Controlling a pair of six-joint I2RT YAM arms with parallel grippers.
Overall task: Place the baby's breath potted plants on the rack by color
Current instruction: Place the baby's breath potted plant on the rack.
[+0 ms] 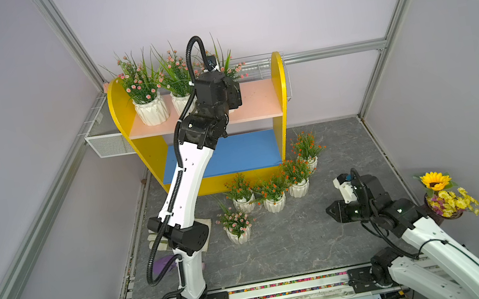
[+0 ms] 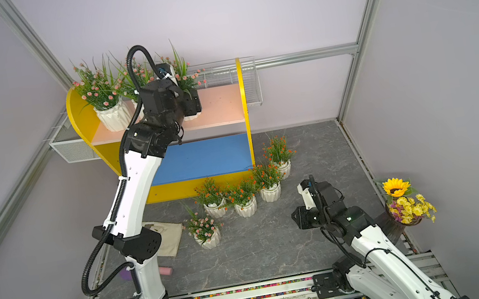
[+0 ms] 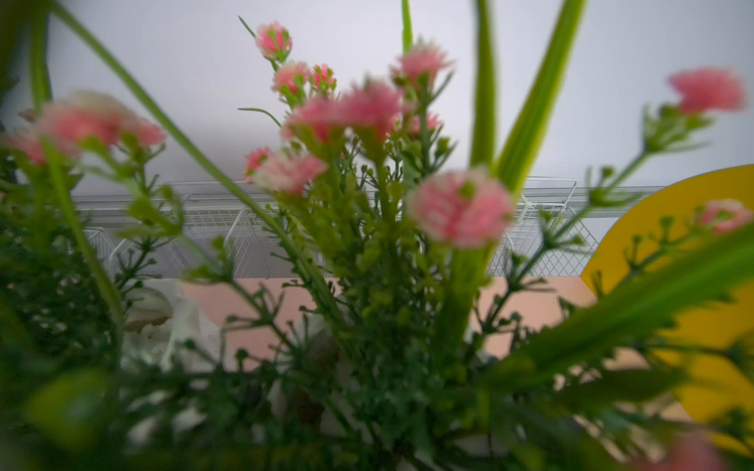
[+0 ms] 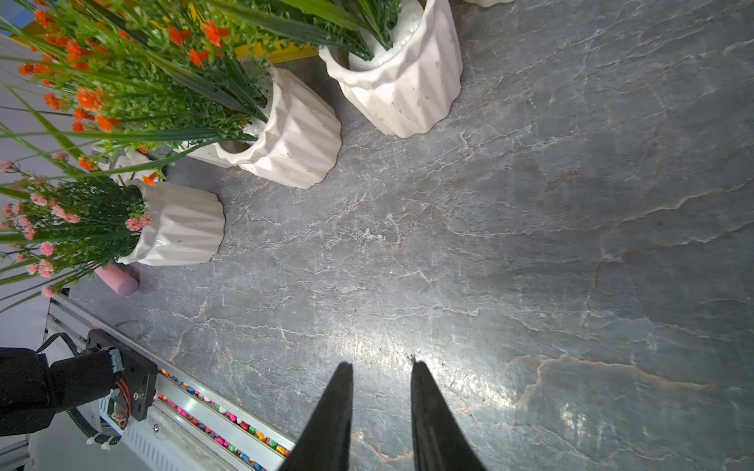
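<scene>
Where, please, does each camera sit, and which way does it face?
Top views: high behind the robot, overlooking rack, table, both arms.
Left wrist: at the upper board, facing pink blossoms, wire basket; left gripper unseen.
Right wrist: low over the table, facing orange plants; right gripper shows.
Shared: right wrist and top views show the table's pink plant.

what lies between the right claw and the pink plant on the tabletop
Just bare tabletop between right claw and pink plant, in the right wrist view.

rack (image 1: 279, 79) pink board: three pink plants (image 1: 151, 109) | off rack: four orange plants (image 1: 274, 200), one pink plant (image 1: 237, 228)
</scene>
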